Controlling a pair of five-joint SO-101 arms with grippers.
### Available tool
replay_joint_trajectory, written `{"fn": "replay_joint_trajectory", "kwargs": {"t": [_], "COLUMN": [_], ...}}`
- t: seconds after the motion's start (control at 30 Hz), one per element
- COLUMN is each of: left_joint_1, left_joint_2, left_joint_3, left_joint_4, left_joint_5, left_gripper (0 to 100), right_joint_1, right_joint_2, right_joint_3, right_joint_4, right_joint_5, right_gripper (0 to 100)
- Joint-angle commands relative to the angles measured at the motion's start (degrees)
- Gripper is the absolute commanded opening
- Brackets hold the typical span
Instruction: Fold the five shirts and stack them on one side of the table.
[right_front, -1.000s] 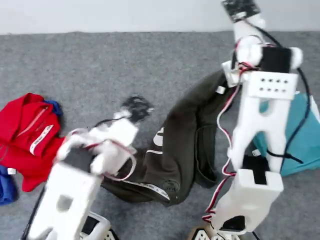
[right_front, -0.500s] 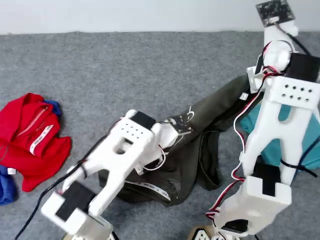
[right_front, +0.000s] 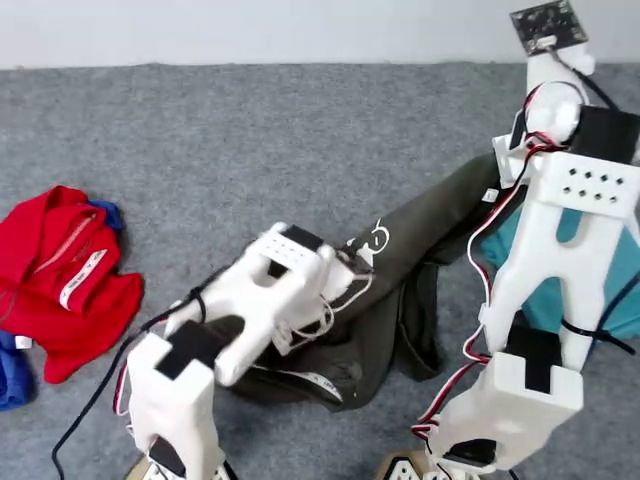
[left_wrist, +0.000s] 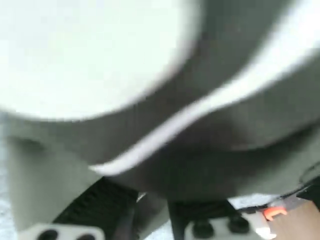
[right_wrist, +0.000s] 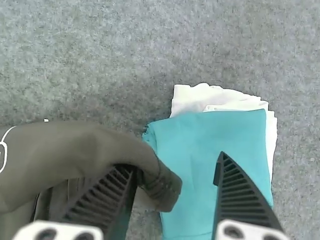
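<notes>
Right wrist view: you look mid-fold on the dark shirt (right_wrist: 65, 150), sprawled mid-table just beside the teal stack (right_wrist: 215, 135); right claw (right_wrist: 175, 165) gapes wide, pinching nothing, left claw (right_front: 352, 262) grip can't tell, so next, close on the hem (right_wrist: 161, 186).

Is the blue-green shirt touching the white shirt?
Touching. The right wrist view shows the teal shirt lying flat on top of the white shirt, whose edges peek out along two of its sides.

Unfolded shirt (right_front: 430, 220) centre, between crumpled shirts (right_front: 60, 270) left and folded stack (right_wrist: 210, 135) right
</notes>
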Motion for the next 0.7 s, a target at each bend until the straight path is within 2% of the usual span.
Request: {"fn": "replay_joint_trajectory", "kwargs": {"t": [0.0, 0.17, 0.33, 0.4, 0.57, 0.67], "left_joint_1": [-12.5, -26.5, -34.9, -36.3, -36.4, -34.1], "left_joint_2": [2.7, 6.9, 17.0, 20.7, 25.8, 25.6], "left_joint_3": [-8.0, -21.1, -35.6, -41.4, -56.6, -66.0], "left_joint_4": [-0.8, -1.0, -1.8, -1.4, -0.9, 6.7], "left_joint_5": [0.4, 0.4, 0.7, 1.5, 9.8, 12.4], "left_gripper": [5, 5, 5, 5, 5, 5], "right_joint_1": [0.1, 0.1, 0.1, 0.1, 0.0, 0.0], "right_joint_2": [-2.9, -2.9, -2.9, -2.9, -2.9, -2.9], "right_joint_3": [-0.2, -0.2, -0.2, -0.2, -0.2, -0.1], "right_joint_4": [2.3, 2.3, 2.3, 2.3, 2.3, 2.3], "right_joint_5": [0.6, 0.6, 0.6, 0.6, 0.6, 0.6], "right_gripper": [22.4, 22.3, 22.3, 22.3, 22.3, 22.3]}}
